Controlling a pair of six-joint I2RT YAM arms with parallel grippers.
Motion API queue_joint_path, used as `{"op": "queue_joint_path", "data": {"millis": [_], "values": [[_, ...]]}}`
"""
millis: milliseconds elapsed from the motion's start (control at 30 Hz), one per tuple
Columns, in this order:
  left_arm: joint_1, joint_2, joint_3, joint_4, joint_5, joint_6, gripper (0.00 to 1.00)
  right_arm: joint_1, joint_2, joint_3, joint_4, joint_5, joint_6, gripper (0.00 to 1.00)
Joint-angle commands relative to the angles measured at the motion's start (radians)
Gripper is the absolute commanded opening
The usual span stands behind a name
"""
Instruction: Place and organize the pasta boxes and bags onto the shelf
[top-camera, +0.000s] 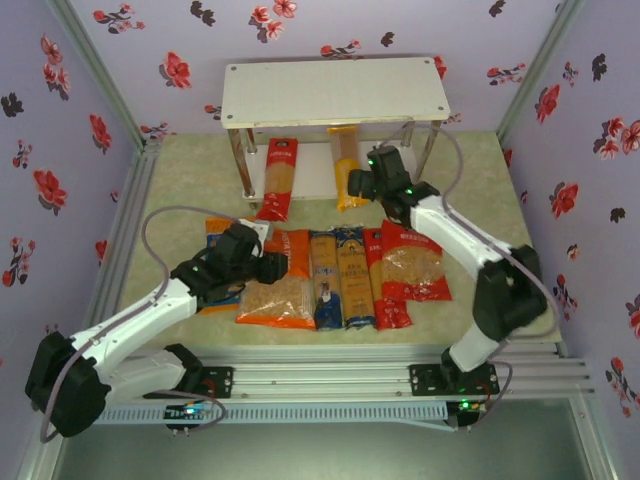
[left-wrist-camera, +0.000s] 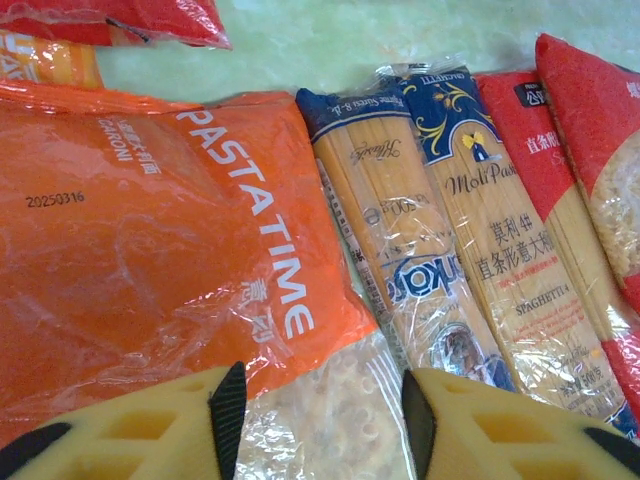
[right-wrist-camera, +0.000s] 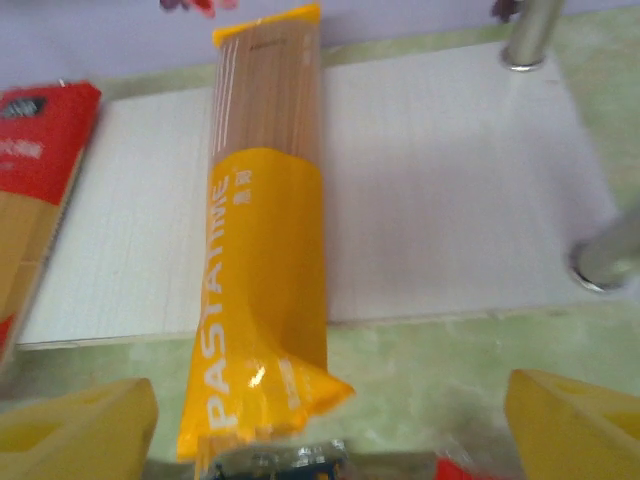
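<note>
Both pincers gape: left pincer (left-wrist-camera: 322, 412) over orange "PASTA TIME" bag (left-wrist-camera: 150, 250), right pincer (right-wrist-camera: 330, 420) astride yellow "PASTATIME" pack (right-wrist-camera: 265, 230).

2 arms out. Left arm (top-camera: 140, 325) lies low and reaches forward; left gripper (left-wrist-camera: 320, 405) is angled down, jaws partly apart. Right arm (top-camera: 450, 230) is bent at the elbow, stretched far forward; right gripper (right-wrist-camera: 330, 410) jaws spread wide.

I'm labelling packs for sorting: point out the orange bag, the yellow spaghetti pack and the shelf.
orange bag (left-wrist-camera: 150, 260), left wrist view, on its orange printed face.
yellow spaghetti pack (right-wrist-camera: 268, 250), right wrist view, on its yellow label band.
shelf (top-camera: 335, 90), top external view, on its bare top board.
</note>
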Motion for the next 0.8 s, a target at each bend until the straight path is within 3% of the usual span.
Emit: {"op": "queue_joint_path", "data": {"millis": [0,100,200,467,767], "values": [[-0.049,0.059,0.034,0.031,-0.030,-0.008,0.44,-0.006,-0.093,-0.120,-0.062,0.021,0.036,0.75],[-0.093,0.133,0.054,0.070,-0.027,-0.025,0.43,-0.003,-0.157,-0.223,-0.133,-0.061,0.079,0.51],[-0.130,0.202,0.083,0.101,-0.021,-0.038,0.42,0.004,-0.198,-0.324,-0.148,-0.154,0.129,0.37],[-0.157,0.325,0.159,0.137,0.017,-0.046,0.44,0.046,-0.195,-0.425,-0.105,-0.251,0.183,0.36],[-0.192,0.399,0.211,0.142,0.037,-0.059,0.48,0.011,-0.110,-0.416,-0.128,-0.256,0.181,0.36]]}}
